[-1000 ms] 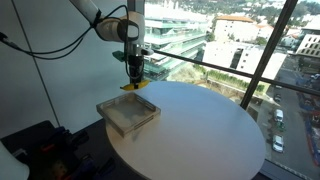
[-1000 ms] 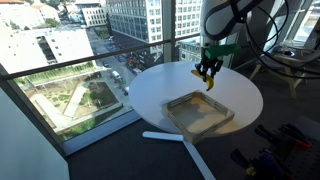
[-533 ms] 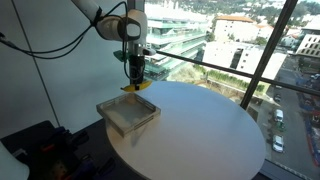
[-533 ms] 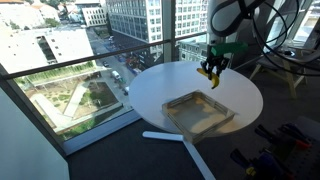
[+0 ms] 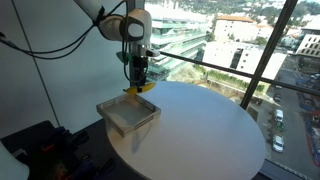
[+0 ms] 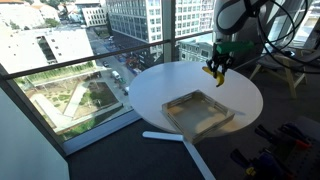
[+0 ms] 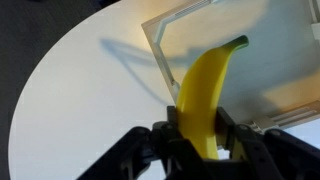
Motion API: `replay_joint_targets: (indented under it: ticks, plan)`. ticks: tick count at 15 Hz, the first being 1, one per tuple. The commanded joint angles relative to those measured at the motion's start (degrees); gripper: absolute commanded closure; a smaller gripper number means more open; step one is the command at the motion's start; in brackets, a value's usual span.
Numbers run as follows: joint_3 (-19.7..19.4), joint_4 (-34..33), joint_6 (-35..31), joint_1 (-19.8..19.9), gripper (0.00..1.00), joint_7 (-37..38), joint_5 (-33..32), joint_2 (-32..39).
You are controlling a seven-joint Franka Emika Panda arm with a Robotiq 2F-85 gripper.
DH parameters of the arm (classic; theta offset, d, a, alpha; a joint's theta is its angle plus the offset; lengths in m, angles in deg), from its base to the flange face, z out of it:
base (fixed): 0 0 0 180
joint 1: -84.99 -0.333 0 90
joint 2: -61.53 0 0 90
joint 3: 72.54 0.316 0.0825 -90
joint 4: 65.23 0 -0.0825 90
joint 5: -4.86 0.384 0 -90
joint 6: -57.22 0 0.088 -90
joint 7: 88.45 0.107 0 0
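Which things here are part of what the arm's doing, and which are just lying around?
In use: gripper, the banana it holds, the beige tray close by.
Lying about: round white table, dark gear on the floor, white strip under the table.

Yellow banana (image 7: 210, 95), beige tray (image 7: 185, 12), white table (image 7: 80, 90)
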State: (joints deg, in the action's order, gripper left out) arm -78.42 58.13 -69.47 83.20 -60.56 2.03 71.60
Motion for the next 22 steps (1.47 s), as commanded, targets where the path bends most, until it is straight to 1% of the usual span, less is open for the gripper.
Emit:
replay_joint_targets:
  ticks: [1,22]
  plan:
    - [-0.14,1.35,0.09,1.41,0.84,0.44,-0.07,-1.93]
    - [-4.84,0.78,-1.91,7.14,0.84,0.01,-0.59,-0.15]
